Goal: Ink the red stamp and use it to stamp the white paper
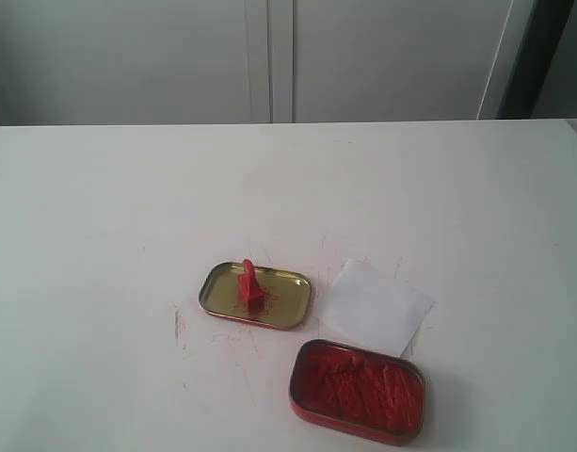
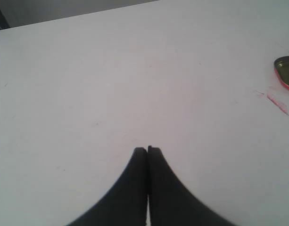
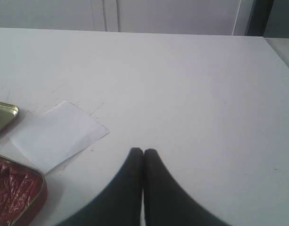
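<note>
Both my jaws pinched together, empty; red stamp [image 1: 249,285] stands upright inside the gold lid [image 1: 290,298], looks light, rigid, slick plastic, so I'd pinch its narrow handle.

A gold tin [image 1: 286,298] lies near a red ink tin [image 1: 344,414] (both on the table [image 1: 100,207]).
</note>
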Robot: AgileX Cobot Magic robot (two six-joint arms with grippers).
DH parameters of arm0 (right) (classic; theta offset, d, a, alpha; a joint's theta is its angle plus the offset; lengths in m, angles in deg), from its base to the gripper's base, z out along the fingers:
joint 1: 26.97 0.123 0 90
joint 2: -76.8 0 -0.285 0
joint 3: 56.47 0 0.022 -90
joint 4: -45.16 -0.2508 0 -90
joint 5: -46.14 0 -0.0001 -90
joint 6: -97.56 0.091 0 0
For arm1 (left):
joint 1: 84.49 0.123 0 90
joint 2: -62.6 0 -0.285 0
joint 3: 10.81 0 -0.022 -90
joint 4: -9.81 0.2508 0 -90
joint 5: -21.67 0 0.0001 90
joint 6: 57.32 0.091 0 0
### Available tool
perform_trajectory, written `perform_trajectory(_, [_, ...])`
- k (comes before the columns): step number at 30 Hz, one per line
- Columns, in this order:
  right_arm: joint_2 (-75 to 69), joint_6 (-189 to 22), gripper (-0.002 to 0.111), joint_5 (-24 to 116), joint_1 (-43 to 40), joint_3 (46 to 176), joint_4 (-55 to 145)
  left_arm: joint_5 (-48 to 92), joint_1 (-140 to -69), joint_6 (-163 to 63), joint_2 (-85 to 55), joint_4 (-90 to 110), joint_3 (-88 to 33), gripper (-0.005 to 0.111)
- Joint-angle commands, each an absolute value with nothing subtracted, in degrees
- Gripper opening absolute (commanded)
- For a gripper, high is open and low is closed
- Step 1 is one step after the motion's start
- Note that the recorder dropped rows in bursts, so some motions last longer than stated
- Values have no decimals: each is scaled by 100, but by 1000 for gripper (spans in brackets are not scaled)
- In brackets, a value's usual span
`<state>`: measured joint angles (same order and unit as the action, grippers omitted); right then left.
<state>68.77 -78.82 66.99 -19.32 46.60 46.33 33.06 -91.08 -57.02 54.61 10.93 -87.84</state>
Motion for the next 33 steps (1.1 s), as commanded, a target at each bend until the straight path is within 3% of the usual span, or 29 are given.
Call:
perform_trajectory(1, [6901,-7874,0,6616,-1958,4632,4617,3282,-9094,-5686,5481,1077,-8802,0])
perform_trajectory(24, [6901,-7874,0,6575,-1958,4632,4620,3282,-9094,-5686,5481,1077,-8802,0])
perform_trajectory(33, [6901,-7874,0,5539,-1958,4632,4620,3282,-9094,-5686,5481,1077,-8802,0])
